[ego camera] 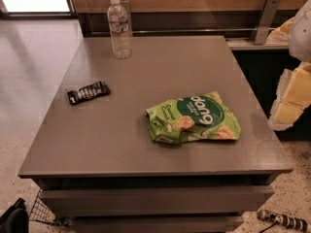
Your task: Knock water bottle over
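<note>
The bottle (pixel 119 28) is seen upright near the table's (pixel 160 67) far edge, while the gripper (pixel 290 98) is held beyond the right side, fully open.

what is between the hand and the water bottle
In the camera view, only bare tabletop lies between the hand, off the table's right edge, and the upright water bottle at the far edge; the green snack bag sits nearer, off that line.

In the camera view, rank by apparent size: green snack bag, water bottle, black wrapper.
1. green snack bag
2. water bottle, farther back, so unsure
3. black wrapper
Pincer: right edge, beside the table.
</note>
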Motion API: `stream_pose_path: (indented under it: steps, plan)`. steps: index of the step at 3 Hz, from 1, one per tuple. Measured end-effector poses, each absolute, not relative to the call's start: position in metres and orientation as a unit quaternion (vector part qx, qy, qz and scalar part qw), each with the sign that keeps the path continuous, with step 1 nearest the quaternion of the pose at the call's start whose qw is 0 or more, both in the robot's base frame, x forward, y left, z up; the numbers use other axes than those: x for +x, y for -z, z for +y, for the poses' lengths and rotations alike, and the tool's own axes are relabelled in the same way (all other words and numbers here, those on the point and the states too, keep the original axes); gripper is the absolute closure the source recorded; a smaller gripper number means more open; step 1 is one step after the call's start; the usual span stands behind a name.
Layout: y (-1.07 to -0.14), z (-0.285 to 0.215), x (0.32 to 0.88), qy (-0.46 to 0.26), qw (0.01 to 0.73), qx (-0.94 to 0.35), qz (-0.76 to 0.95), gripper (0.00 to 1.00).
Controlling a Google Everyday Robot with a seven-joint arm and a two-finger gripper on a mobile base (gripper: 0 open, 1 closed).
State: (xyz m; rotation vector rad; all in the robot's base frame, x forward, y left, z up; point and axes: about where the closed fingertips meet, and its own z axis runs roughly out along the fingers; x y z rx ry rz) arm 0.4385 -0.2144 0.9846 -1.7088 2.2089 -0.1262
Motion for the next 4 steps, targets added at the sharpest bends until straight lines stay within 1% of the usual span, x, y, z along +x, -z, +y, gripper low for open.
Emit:
stream_pose_path:
  steps: [2,3,4]
  plan:
    - [-0.986,-0.214,0.445,0.045,0.184,-0.602,0.776,0.00]
    - [-0.985,-0.217,0.473,0.032,0.227,-0.591,0.773,0.00]
    - [-0.986,-0.205,0.537,-0.002,0.317,-0.567,0.761,0.00]
